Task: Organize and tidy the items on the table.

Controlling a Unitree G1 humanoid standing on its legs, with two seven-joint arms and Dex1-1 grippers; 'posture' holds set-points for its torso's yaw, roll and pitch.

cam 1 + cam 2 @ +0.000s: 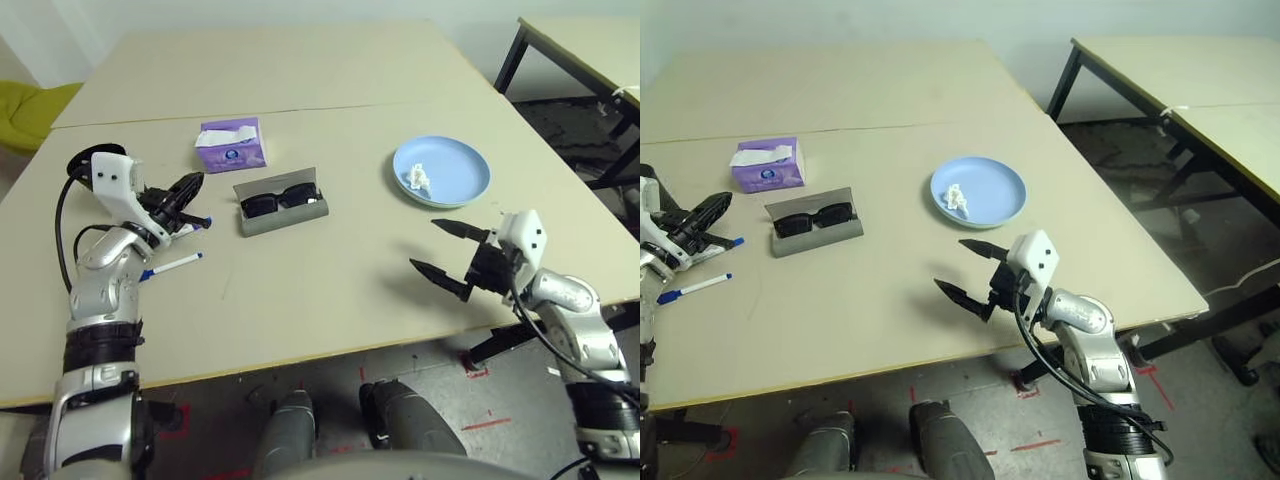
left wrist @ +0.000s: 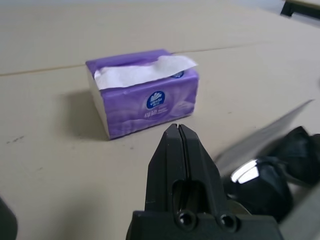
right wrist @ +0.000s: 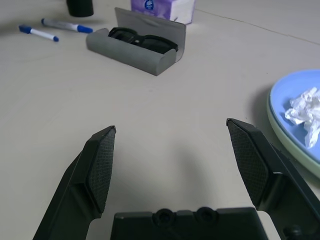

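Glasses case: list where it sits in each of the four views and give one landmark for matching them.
Left eye view: glasses case open at table centre, sunglasses inside.
Right eye view: left of centre.
Left wrist view: its raised lid and the sunglasses at the right edge, beyond the shut left gripper.
Right wrist view: upper middle, beyond the open right gripper.
Shared landmark: the purple tissue box just behind the case.

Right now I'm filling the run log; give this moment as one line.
left tool: shut, empty | right tool: open, empty | sunglasses: in open case | tissue: on blue plate
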